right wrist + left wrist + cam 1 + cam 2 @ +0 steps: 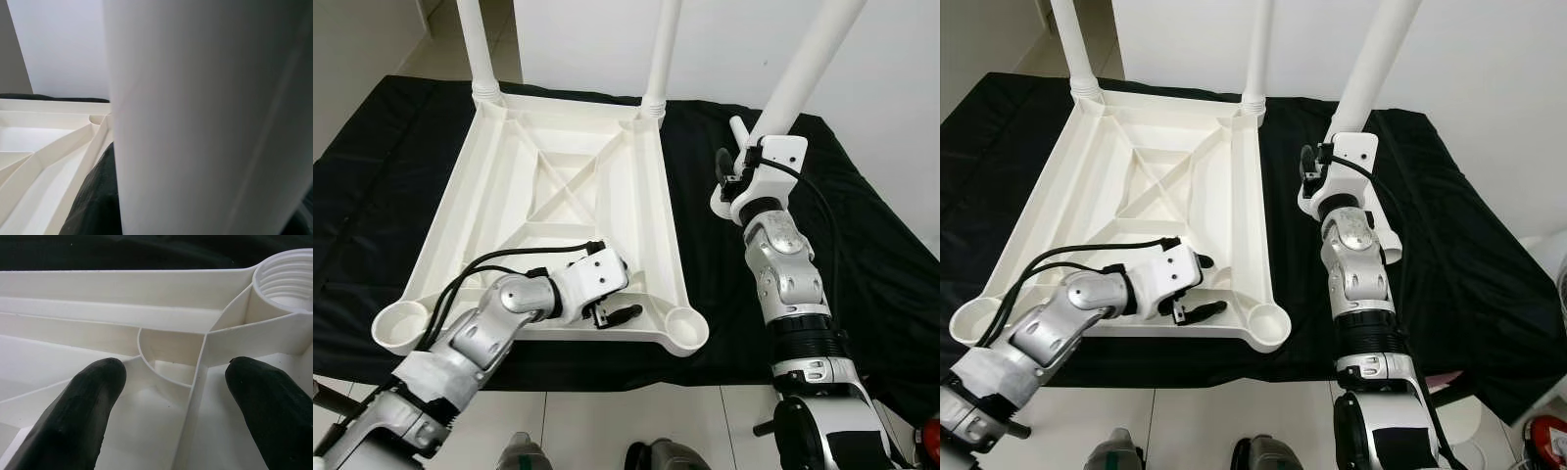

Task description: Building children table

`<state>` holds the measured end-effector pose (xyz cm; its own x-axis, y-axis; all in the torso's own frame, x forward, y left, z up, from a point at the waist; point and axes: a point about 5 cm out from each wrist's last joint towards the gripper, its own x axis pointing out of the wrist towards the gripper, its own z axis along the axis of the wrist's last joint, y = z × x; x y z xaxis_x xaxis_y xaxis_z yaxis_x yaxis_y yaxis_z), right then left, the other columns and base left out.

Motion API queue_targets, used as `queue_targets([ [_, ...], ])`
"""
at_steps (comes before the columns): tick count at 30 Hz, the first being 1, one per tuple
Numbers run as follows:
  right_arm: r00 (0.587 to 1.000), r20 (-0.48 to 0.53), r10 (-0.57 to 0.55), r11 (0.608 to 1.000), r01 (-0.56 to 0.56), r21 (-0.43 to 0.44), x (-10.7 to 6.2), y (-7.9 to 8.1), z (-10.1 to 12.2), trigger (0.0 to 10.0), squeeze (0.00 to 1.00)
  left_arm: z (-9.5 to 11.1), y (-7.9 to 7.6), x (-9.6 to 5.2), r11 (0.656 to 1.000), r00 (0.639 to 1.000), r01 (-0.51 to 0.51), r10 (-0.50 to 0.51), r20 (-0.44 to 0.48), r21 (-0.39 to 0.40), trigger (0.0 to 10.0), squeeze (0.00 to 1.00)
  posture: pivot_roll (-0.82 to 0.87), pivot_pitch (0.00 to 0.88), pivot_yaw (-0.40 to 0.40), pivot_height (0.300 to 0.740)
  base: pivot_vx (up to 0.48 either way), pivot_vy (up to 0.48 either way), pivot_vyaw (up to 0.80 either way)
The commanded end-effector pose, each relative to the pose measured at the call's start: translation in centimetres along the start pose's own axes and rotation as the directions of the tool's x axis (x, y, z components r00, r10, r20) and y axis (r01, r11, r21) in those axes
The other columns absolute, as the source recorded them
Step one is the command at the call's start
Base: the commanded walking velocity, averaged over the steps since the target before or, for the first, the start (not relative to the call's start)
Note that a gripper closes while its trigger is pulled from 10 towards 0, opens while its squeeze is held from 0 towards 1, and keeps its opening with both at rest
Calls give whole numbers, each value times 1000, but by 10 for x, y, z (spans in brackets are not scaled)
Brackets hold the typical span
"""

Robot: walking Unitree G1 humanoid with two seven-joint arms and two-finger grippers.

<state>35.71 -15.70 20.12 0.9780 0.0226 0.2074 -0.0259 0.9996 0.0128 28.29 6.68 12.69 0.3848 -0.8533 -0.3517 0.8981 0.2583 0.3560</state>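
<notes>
The left gripper (pixel 625 313), fingers spread, reaches low across the near rim of the upturned white tabletop (pixel 499 186) on the black cloth (pixel 862 255) beside an open corner socket (pixel 685 328), while the raised right gripper (pixel 736 162) pinches a tilted loose leg (pixel 803 69) over free cloth right of the top.

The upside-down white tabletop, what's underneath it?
The tabletop lies on a black cloth that spreads past every edge. Whatever surface supports the cloth is covered; pale floor tiles show nearest the robot.
</notes>
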Motion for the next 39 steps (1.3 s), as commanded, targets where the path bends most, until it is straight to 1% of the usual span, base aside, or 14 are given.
queue_targets([
  [1,1000,20,4,1000,-4,2,3,1,4,10000,0,-8,-2,15,993,993,-117,116,-36,-19,10000,0,91,34,-89,740,0,0,0],
  [4,1000,21,7,1000,-7,1,3,1,4,10000,0,-5,-3,25,991,991,-131,131,-21,-26,10000,0,89,34,-88,740,0,0,0],
  [6,1000,22,7,1000,-7,1,3,1,4,10000,0,-4,-3,27,990,991,-136,135,-17,-25,10000,0,89,34,-88,740,0,0,0],
  [10,1000,25,5,1000,-5,2,2,1,4,10000,0,7,-2,42,984,984,-173,174,23,-49,10000,0,79,34,-79,740,0,0,0],
  [15,1000,24,8,1000,-8,1,0,2,3,10000,0,13,1,48,974,975,-212,216,46,-83,10000,0,75,33,-75,740,0,0,0],
  [20,1000,21,12,1000,-12,0,-2,2,2,10000,0,16,3,52,967,968,-238,244,57,-90,10000,0,75,33,-75,740,0,0,0],
  [24,999,20,35,999,-36,4,-5,4,0,10000,0,25,5,59,960,958,-264,272,90,-90,10000,0,76,25,-73,740,0,0,0],
  [26,999,23,49,999,-49,5,-6,5,-1,10000,0,26,7,58,961,958,-264,271,96,-82,10000,0,79,22,-73,740,0,0,0],
  [28,997,30,77,997,-77,6,-9,6,-1,10000,0,26,10,53,963,958,-261,267,101,-67,10000,0,79,22,-73,740,0,0,0],
  [31,996,31,87,996,-87,-1,-11,7,-2,10000,0,25,12,50,964,959,-259,265,101,-67,10000,0,89,16,-72,740,0,0,0],
  [33,993,31,118,993,-118,-1,-15,8,-6,10000,0,18,16,45,963,960,-264,268,79,-53,10000,0,94,11,-71,740,0,0,0],
  [36,992,32,122,993,-122,1,-15,8,-6,10000,0,16,17,46,963,960,-267,270,74,-47,10000,0,94,11,-71,740,0,0,0],
  [39,991,35,129,992,-129,4,-18,9,-6,10000,0,19,15,49,964,961,-262,264,83,-37,10000,0,93,2,-71,740,0,0,0],
])
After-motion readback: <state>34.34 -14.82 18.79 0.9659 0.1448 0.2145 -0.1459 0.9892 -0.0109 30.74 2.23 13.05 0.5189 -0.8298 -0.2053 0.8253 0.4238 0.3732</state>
